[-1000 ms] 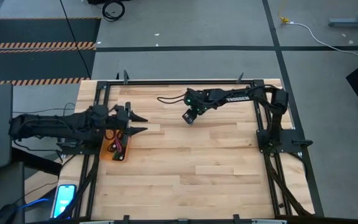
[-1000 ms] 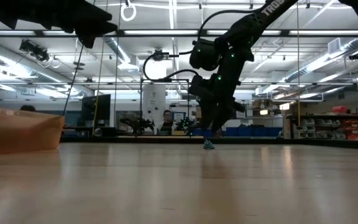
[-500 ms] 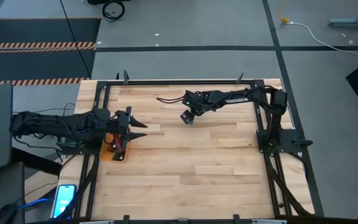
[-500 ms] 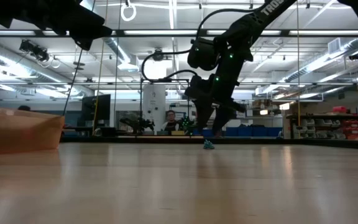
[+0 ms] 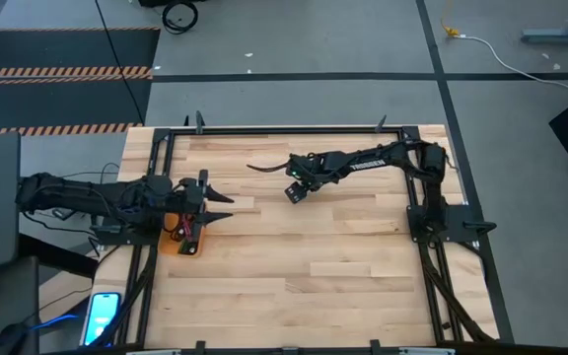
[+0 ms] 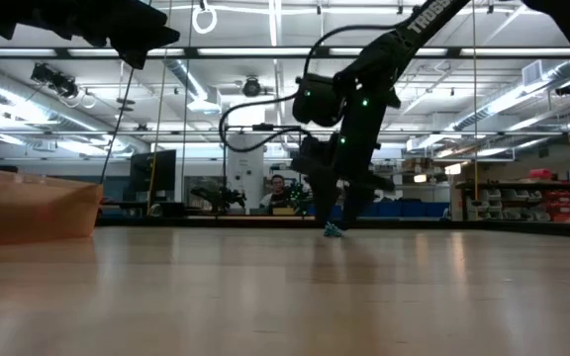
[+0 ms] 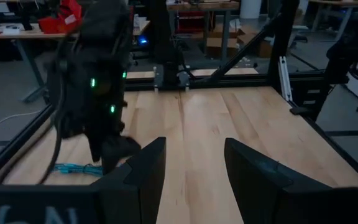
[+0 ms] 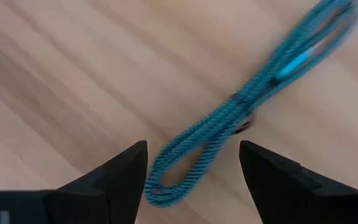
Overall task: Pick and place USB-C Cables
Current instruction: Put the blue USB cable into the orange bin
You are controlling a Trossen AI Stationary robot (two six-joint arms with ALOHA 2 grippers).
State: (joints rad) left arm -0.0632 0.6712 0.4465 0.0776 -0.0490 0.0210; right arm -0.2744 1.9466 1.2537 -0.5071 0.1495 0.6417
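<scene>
A teal-blue bundled cable (image 8: 247, 106) lies flat on the wooden table (image 5: 314, 256); it also shows in the low view (image 6: 332, 230) and the left wrist view (image 7: 76, 168). My right gripper (image 8: 191, 149) is open, points down just above the cable, and its fingers stand on either side of one looped end. In the high view my right gripper (image 5: 292, 193) is at the table's far middle. My left gripper (image 5: 225, 207) is open and empty at the left, beside an orange box (image 5: 187, 240) that holds dark and red cable bundles. The other cables cannot be told apart.
The orange box shows as a brown wall in the low view (image 6: 28, 208), at the table's left edge. A black frame (image 5: 284, 129) runs round the table. Bare wood lies between the two arms and toward the near edge. A person (image 6: 281, 188) sits far behind the table.
My right gripper has gone down toward the teal-blue cable and a little toward the table's left edge, its arm stretching lower. The cable has stayed where it lay.
</scene>
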